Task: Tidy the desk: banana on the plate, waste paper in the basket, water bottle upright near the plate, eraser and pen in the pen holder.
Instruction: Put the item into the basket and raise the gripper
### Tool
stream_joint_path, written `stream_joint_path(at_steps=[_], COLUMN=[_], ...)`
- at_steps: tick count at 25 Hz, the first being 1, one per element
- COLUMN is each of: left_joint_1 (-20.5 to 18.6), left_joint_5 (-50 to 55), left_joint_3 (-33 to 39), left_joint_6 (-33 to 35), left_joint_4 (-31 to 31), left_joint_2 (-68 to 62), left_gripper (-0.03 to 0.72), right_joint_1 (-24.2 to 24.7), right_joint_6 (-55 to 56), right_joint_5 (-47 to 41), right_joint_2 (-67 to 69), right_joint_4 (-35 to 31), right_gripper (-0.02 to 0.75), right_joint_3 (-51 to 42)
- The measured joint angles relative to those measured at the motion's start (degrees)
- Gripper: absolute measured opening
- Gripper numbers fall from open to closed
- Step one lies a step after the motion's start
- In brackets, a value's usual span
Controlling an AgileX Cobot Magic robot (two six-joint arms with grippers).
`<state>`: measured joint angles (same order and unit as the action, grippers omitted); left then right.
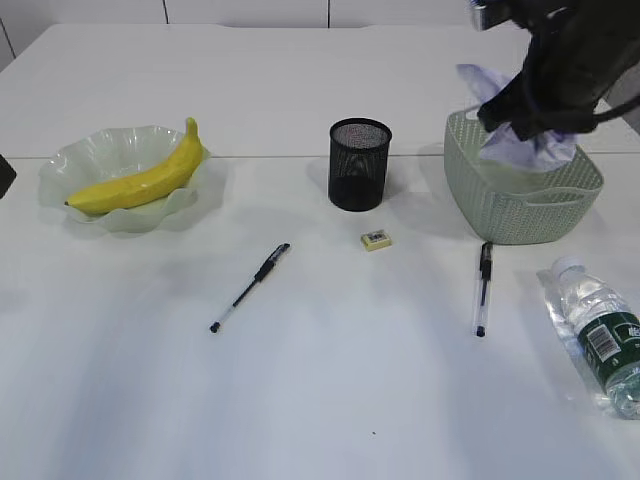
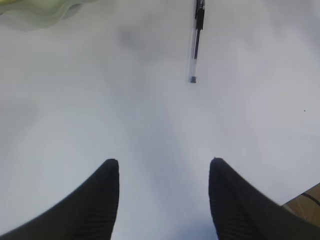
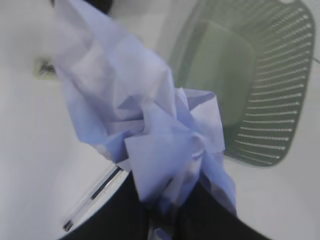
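White tabletop (image 1: 320,400) ran under everything. Above it the right gripper (image 3: 165,210) was pinched tight on the waste paper (image 3: 150,145), a crumpled pale-lilac sheet hanging over the green basket (image 1: 520,205). Light, soft and floppy, it seemed likely to cling or drift, so the bunched middle looked the safest place to hold. Just in front of the basket lay one pen (image 1: 483,290), and the water bottle (image 1: 600,335) lay on its side near the right edge. The left gripper (image 2: 164,167) hovered with jaws well apart, holding nothing, another pen (image 2: 196,42) ahead of it. Farther off stood the mesh pen holder (image 1: 359,163), the eraser (image 1: 376,239) before it, and the banana (image 1: 140,180) lay on the plate (image 1: 60,165).
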<state>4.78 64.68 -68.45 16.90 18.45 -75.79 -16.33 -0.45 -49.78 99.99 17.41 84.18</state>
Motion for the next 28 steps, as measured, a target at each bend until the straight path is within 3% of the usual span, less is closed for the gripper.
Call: stream_joint_path(at_steps=[7, 18, 20, 25, 28], left_joint_1=[0.00, 0.00, 0.00, 0.00, 0.00], left_joint_5=[-0.47, -0.96, -0.96, -1.00, -1.00], left_joint_3=[0.00, 0.00, 0.00, 0.00, 0.00], left_joint_6=[0.00, 0.00, 0.00, 0.00, 0.00], left_joint_4=[0.09, 0.84, 0.84, 0.94, 0.94], left_joint_2=[0.00, 0.00, 0.00, 0.00, 0.00], left_gripper=[0.417, 0.417, 0.417, 0.415, 0.415], right_joint_1=[8.35, 10.66, 10.66, 10.74, 10.74], right_joint_6=[2.03, 4.07, 5.29, 6.82, 7.04], right_joint_5=[3.05, 5.17, 5.29, 5.39, 5.39], right_joint_2=[10.08, 22.80, 22.80, 22.80, 22.80], right_joint_4=[-3.13, -3.53, -2.69, -2.05, -2.01], right_gripper=[0.050, 0.062, 0.106, 0.356, 0.401], right_joint_3=[10.54, 19.11, 19.11, 19.11, 19.11])
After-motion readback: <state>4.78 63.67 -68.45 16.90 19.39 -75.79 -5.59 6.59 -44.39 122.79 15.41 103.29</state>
